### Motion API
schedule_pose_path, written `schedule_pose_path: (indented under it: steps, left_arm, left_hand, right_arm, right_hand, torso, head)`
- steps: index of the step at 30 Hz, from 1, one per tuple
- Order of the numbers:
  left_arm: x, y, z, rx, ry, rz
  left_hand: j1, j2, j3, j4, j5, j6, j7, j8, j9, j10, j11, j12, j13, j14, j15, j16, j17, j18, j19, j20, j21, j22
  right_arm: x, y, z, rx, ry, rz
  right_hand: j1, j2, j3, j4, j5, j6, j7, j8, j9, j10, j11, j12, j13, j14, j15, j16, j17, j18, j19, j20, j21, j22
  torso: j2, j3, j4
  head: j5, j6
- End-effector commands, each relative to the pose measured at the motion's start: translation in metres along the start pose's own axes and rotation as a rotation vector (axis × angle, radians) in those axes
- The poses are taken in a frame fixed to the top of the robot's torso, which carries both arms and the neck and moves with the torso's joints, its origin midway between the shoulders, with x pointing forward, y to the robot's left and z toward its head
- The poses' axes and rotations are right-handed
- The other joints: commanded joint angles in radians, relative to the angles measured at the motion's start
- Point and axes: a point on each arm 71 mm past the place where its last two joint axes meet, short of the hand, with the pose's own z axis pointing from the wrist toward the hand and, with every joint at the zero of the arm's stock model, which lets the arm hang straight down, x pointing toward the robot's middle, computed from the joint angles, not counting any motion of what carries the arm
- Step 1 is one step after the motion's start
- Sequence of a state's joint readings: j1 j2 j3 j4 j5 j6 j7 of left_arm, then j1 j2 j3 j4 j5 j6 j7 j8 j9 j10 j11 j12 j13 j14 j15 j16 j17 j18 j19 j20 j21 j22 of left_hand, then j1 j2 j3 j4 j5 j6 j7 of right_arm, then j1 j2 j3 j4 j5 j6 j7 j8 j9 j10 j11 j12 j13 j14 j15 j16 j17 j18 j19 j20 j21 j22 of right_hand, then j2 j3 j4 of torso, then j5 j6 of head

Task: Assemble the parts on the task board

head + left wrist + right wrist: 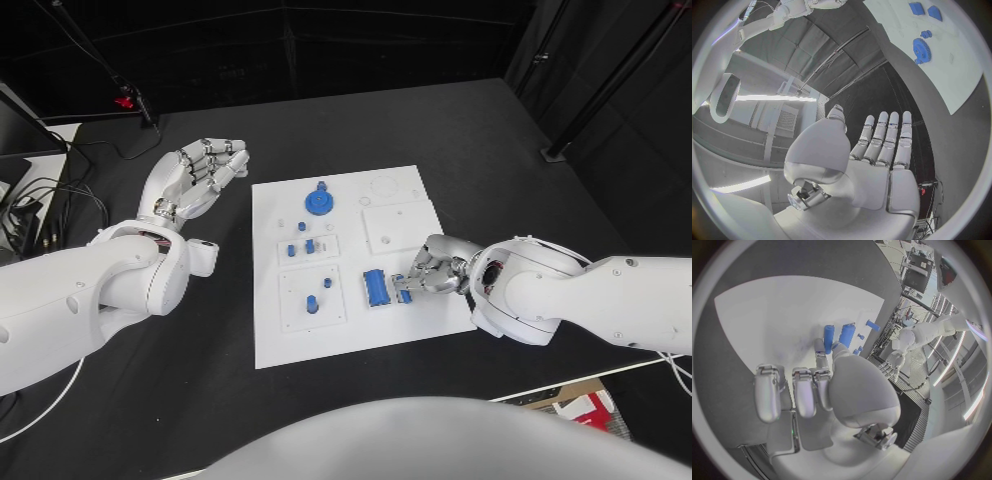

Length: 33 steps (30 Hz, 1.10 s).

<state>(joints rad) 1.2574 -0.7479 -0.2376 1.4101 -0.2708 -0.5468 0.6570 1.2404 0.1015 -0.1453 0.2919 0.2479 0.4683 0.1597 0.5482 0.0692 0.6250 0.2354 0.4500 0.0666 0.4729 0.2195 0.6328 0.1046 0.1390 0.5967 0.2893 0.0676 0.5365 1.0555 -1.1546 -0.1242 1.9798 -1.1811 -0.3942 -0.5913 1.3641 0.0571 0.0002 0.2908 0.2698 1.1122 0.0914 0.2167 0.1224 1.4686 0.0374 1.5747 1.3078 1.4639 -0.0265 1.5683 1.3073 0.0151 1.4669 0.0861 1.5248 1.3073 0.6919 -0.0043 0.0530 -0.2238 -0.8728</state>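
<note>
The white task board [346,335] lies mid-table. Near its right edge my right hand [433,268] is bent down, thumb and one finger pinching a small blue part [405,295] [834,345]. Just left of it lies one blue cylinder. A blue gear [319,201] [921,49] sits at the board's far end, and small blue pegs [309,246] stand in the left insets. My left hand [202,175] [879,150] hovers off the board's far left corner, fingers straight and apart, holding nothing.
White inset plates [392,226] occupy the board's far right. Cables and a stand [137,105] lie at the table's far left. A cardboard box [588,405] sits past the near right table edge. Bare black table surrounds the board.
</note>
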Motion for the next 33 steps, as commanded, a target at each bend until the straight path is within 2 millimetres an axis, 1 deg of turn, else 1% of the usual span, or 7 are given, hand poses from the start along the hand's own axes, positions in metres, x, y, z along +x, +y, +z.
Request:
schedule_pose_path:
  steps: [1,9,13,17,22,27,33]
  left_arm:
    - [0.0008,-0.0015,0.0008,0.009,0.006,-0.006]
    - [0.001,-0.0015,0.0009,0.008,0.006,-0.006]
    - [0.0009,-0.0013,0.0009,0.007,0.006,-0.006]
    - [0.0011,-0.0013,0.001,0.007,0.007,-0.006]
    - [0.0013,-0.0014,0.0011,0.007,0.007,-0.007]
    - [0.0008,-0.0013,0.0009,0.006,0.007,-0.006]
    - [-0.0003,-0.0009,0.0004,0.005,0.006,-0.006]
  left_hand:
    - [0.002,0.01,-0.007,-0.001,0.004,-0.006,0.117,0.004,-0.001,-0.004,-0.001,0.004,-0.001,-0.007,-0.003,0.003,-0.001,-0.003,0.007,-0.001,0.003,-0.001]
    - [0.002,0.012,-0.008,0.0,0.005,-0.006,0.117,0.005,-0.001,-0.005,-0.001,0.005,-0.001,-0.007,-0.003,0.004,-0.002,-0.003,0.007,-0.001,0.003,-0.001]
    - [0.002,0.012,-0.008,0.0,0.005,-0.007,0.117,0.005,-0.001,-0.005,-0.001,0.005,-0.001,-0.007,-0.003,0.004,-0.002,-0.003,0.007,-0.001,0.003,-0.002]
    - [0.002,0.012,-0.008,0.0,0.005,-0.007,0.117,0.005,-0.001,-0.005,-0.001,0.005,-0.001,-0.007,-0.003,0.004,-0.002,-0.003,0.007,-0.001,0.003,-0.002]
    - [0.002,0.013,-0.008,0.0,0.006,-0.007,0.117,0.005,-0.001,-0.005,-0.001,0.005,-0.001,-0.007,-0.003,0.005,-0.003,-0.003,0.007,-0.001,0.003,-0.002]
    - [0.002,0.013,-0.008,0.0,0.006,-0.007,0.117,0.005,-0.001,-0.005,-0.001,0.005,-0.001,-0.007,-0.003,0.005,-0.003,-0.003,0.007,-0.001,0.003,-0.002]
    - [0.003,0.014,-0.008,0.0,0.007,-0.007,0.117,0.005,-0.001,-0.005,-0.001,0.006,-0.001,-0.007,-0.003,0.006,-0.003,-0.003,0.007,-0.001,0.004,-0.002]
  right_arm:
    - [0.0015,0.0026,0.0002,-0.011,0.012,-0.015]
    - [0.0022,0.004,0.0019,-0.017,0.014,-0.041]
    - [0.0021,0.0044,0.0024,-0.021,0.01,-0.048]
    - [0.0016,0.0048,0.0026,-0.025,0.002,-0.05]
    - [0.001,0.0047,0.0028,-0.026,-0.005,-0.05]
    - [-0.001,0.004,0.0014,-0.035,-0.022,-0.047]
    - [-0.0067,-0.0017,-0.0047,-0.064,-0.048,-0.02]
  right_hand:
    - [-0.009,-0.001,-0.008,-0.002,-0.008,-0.004,0.007,-0.008,-0.001,0.102,-0.005,-0.004,0.263,0.107,-0.007,0.002,0.264,-0.001,0.075,-0.009,-0.004,0.244]
    - [0.007,-0.004,-0.022,-0.002,-0.05,-0.01,0.013,-0.021,-0.002,0.102,0.0,-0.004,0.263,0.107,-0.006,0.002,0.264,0.0,0.073,-0.009,-0.009,0.243]
    - [-0.053,-0.007,-0.066,0.002,-0.091,-0.014,0.02,-0.021,0.0,0.102,0.007,-0.004,0.263,0.107,-0.002,0.002,0.264,0.001,0.072,-0.006,-0.011,0.242]
    - [-0.106,0.003,-0.101,0.003,-0.104,-0.016,0.019,-0.018,0.003,0.102,0.007,-0.004,0.263,0.107,-0.001,0.002,0.264,0.001,0.072,-0.004,-0.011,0.242]
    - [-0.128,0.021,-0.12,0.003,-0.116,-0.016,0.018,-0.015,0.005,0.102,0.006,-0.004,0.263,0.107,-0.001,0.002,0.264,0.001,0.072,-0.004,-0.011,0.242]
    - [-0.132,0.022,-0.129,0.001,-0.125,-0.014,0.017,-0.012,0.008,0.102,0.005,-0.004,0.263,0.107,-0.001,0.002,0.264,0.001,0.071,-0.004,-0.013,0.241]
    - [-0.17,0.031,-0.181,0.001,-0.211,0.0,0.009,0.009,0.023,0.102,-0.003,-0.004,0.263,0.107,-0.007,0.002,0.264,0.002,0.07,-0.008,-0.014,0.241]
  torso:
    - [0.0,0.0001,0.0003]
    - [0.0,0.0,-0.0002]
    - [-0.001,-0.0007,-0.0006]
    - [0.0,-0.0003,-0.0005]
    - [-0.001,0.0001,0.0006]
    - [-0.001,0.0001,-0.0001]
    - [0.0,-0.0003,-0.0019]
  head:
    - [0.001,0.0]
    - [0.002,0.0]
    - [0.003,0.0]
    - [0.003,0.0]
    - [0.003,0.0]
    - [0.003,0.0]
    - [0.005,0.0]
